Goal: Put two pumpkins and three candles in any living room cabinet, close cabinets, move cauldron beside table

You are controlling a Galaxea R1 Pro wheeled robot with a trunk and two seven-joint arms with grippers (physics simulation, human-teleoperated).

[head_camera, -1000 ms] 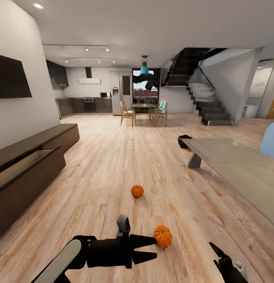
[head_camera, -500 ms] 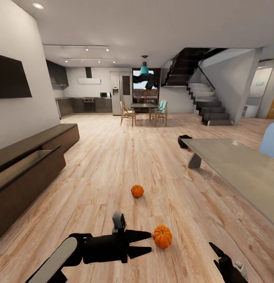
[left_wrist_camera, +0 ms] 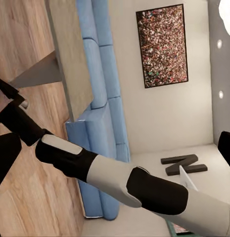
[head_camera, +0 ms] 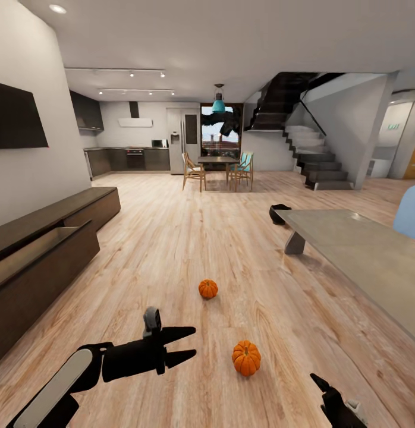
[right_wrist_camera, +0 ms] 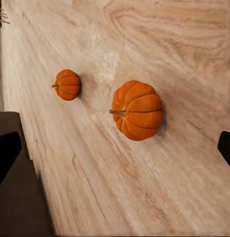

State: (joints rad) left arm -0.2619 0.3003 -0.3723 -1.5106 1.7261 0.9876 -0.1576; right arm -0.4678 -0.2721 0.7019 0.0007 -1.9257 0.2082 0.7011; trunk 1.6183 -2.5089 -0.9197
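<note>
1. Both pumpkins, the near pumpkin (head_camera: 247, 357) and the far pumpkin (head_camera: 208, 289), lie on the floor (head_camera: 172, 249), not yet stored.
2. The cabinet (head_camera: 41, 261) drawer stands open.
3. The left gripper (head_camera: 186, 343) has its fingers spread and empty; for the right gripper (head_camera: 326, 389) one cannot tell.

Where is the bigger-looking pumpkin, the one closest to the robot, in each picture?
Head view: the near pumpkin sits on the wood floor, low and a bit right of centre, ahead of the left gripper.
Right wrist view: the same pumpkin is near the centre.
Left wrist view: not in it.
Shared landmark: the far pumpkin lies beyond it in both views.
</note>
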